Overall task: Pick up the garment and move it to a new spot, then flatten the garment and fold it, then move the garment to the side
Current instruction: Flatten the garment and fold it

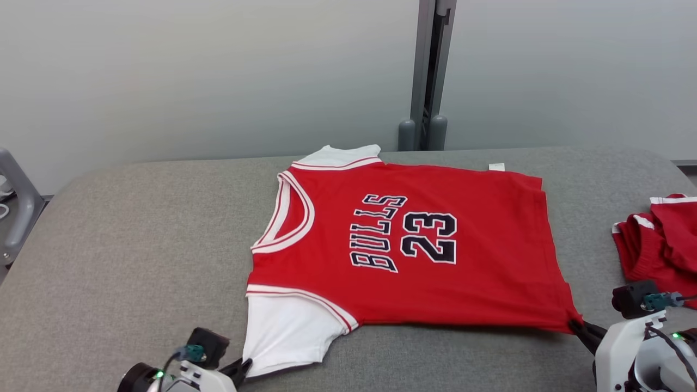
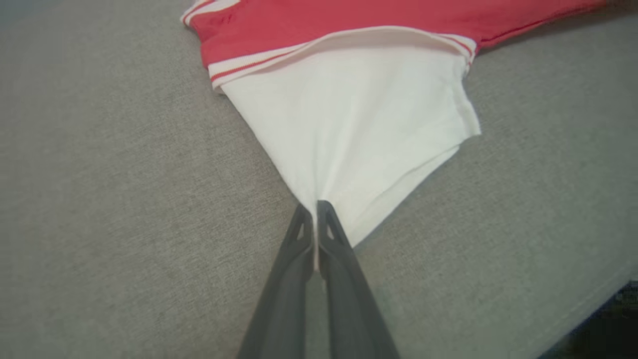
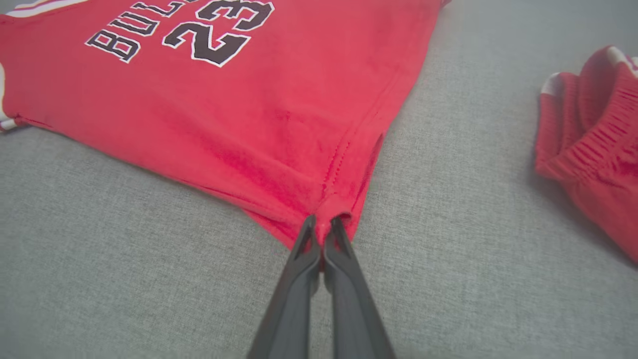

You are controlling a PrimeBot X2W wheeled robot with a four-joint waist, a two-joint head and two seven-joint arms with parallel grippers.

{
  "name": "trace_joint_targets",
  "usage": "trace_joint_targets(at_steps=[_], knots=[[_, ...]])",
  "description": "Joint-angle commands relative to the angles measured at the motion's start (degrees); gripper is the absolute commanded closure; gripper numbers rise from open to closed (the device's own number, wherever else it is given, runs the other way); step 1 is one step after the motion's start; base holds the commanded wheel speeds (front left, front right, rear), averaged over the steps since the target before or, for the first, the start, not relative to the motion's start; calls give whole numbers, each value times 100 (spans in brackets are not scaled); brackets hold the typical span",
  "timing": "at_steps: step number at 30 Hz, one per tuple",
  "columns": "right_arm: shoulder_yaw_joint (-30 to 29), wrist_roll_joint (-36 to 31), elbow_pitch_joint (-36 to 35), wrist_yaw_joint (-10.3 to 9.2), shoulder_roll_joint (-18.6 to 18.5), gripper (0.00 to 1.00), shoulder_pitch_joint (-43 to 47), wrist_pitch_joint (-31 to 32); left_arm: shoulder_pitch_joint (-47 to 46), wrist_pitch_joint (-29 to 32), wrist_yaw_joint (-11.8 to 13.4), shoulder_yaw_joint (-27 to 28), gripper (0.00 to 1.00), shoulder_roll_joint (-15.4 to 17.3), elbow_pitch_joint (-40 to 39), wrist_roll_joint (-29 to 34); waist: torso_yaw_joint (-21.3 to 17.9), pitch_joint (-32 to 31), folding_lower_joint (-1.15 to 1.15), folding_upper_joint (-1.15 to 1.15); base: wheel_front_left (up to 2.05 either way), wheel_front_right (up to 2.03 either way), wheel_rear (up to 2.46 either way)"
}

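Left claw is pinched fully closed on the tip of the white sleeve. Right claw is closed the same way on the near hem corner. Jersey lies mid-table, print up, collar toward robot's left, near side taut between the grips.

Looks like the flatten step, with the fold to come. To do it well:
- Tension both grips evenly, low over the cloth, so the far half doesn't bunch.
- For the fold, lift both together and lay near side onto far side, edges matched.
- Far sleeve looks rumpled and may need smoothing.

Room:
- Table is bare to the left.
- Shorts sit near the right claw, apart from the jersey, so avoid sweeping right.
- Table edge is close by the left claw.
- Rail stands past the left end.
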Motion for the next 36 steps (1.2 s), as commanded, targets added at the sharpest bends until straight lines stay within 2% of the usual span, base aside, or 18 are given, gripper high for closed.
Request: trace_joint_targets(at_steps=[1,6,13,22,26,29,36], knots=[[0,32,-59,-2,-115,100,74,74,76,106,-1,-72,100,188,-192,-174,-9,-43,0,0,0,0,0],[13,193,-496,-2,-399,100,207,476,364,690,-1,-408,100,975,-1265,-900,-22,-162,0,0,0,0,0],[11,464,-1136,-2,-800,100,425,1235,805,1586,-2,-893,100,1890,-2640,-1713,-41,-280,0,0,0,0,0],[12,958,-2001,-2,-1511,100,707,2105,1244,2394,-2,-1225,100,2696,-4001,-2484,-117,-316,0,0,0,0,0],[11,1119,-2401,-2,-1755,100,775,2380,1345,2661,-2,-1257,100,2939,-4468,-2799,-162,-270,0,0,0,0,0],[10,1179,-2562,-2,-1861,100,726,2346,1350,2683,14,-1171,100,3026,-4705,-2958,-201,-223,0,0,0,0,0],[-24,1296,-2626,-2,-1750,100,467,2147,1095,2582,145,-873,100,2948,-4773,-3182,-273,-68,0,0,0,0,0]])
